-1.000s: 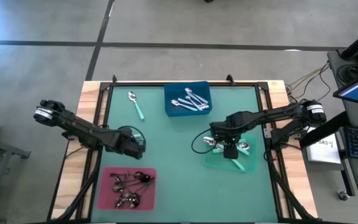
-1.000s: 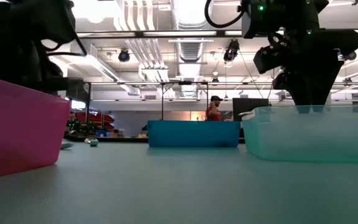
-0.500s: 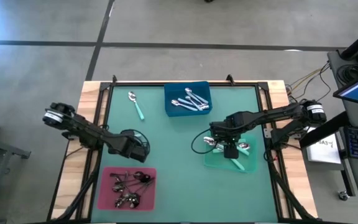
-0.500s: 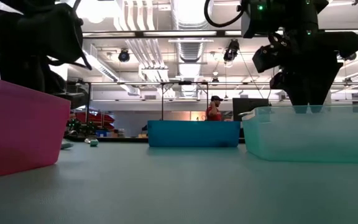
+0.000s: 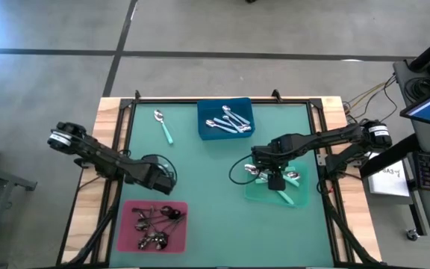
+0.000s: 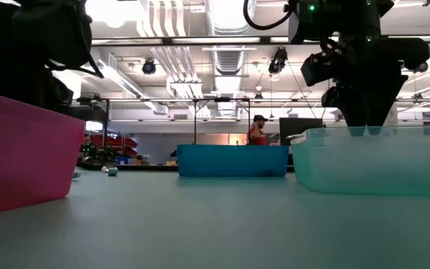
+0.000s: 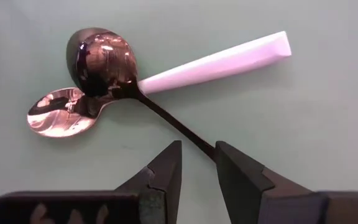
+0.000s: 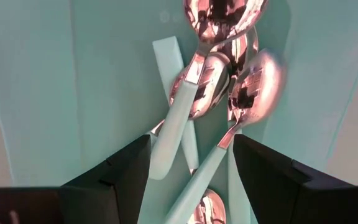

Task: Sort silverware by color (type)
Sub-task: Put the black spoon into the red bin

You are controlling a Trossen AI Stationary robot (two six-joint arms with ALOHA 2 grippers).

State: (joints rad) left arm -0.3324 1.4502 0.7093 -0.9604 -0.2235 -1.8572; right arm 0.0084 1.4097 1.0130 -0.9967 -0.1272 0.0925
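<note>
Spoons were mostly sorted when I checked my feeds. From overhead, my left gripper hung above the green table, just off the pink tray's far edge, and its wrist camera showed the fingers still part open at the thin handle of a dark-handled spoon. That spoon's shiny dark bowl overlapped a teal-handled spoon that I took to be lying on the mat below; whether the two touched I could not judge. I saw another teal-handled spoon from above near the table's far left corner, beside the blue tray. My right gripper sat over the pale green tray, jaws spread wide and holding nothing, with several teal-handled spoons crossed in a heap beneath it. Pale-handled spoons lay in the blue tray, and a tangle of dark spoons filled the pink one. At table level I saw a person standing far back in the room behind the blue tray.
</note>
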